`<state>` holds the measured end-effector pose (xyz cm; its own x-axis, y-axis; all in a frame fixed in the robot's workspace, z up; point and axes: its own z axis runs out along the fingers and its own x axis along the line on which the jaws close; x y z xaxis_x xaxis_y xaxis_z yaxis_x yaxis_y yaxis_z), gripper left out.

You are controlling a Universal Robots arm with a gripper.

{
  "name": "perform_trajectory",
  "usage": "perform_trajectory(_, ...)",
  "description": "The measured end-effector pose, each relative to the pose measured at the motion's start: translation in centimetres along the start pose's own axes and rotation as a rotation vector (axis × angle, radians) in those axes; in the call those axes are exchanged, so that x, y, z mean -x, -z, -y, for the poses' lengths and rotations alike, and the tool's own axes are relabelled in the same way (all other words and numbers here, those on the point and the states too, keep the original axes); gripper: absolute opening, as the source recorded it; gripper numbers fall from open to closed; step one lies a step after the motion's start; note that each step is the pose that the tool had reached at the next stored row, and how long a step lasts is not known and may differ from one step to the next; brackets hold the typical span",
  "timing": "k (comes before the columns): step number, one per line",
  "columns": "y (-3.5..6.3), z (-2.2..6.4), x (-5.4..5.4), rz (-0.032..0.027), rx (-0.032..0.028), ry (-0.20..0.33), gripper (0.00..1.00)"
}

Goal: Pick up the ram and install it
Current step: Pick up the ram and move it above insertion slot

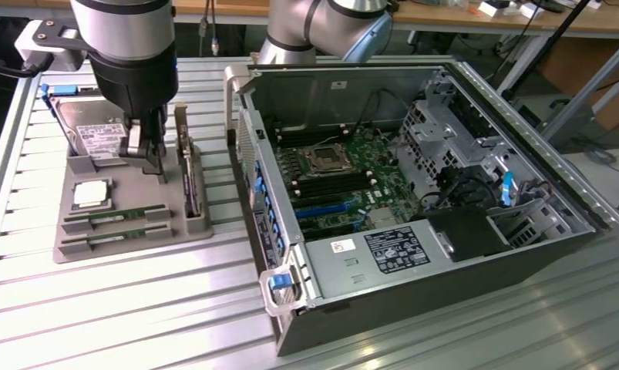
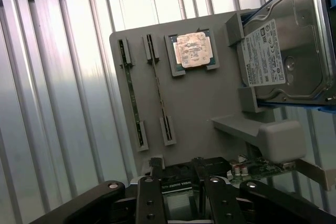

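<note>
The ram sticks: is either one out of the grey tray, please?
No, both ram sticks lie in their slots on the tray.

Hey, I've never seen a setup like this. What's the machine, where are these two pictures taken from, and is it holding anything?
It is a robot arm with a gripper at its end. One picture comes from a camera off to the side, the other from a camera on the arm's wrist. On the slatted table stand an open computer case and a grey tray. The tray carries two ram sticks, a CPU, a hard drive and an upright card. The gripper hangs open over the tray, holding nothing.
</note>
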<state>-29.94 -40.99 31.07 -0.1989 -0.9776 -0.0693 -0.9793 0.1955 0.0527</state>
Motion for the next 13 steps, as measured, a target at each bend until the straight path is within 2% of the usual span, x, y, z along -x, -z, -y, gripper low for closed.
perform_trajectory(13, -0.57, 0.03, -0.04, 0.0026, 0.0006, 0.0, 0.36)
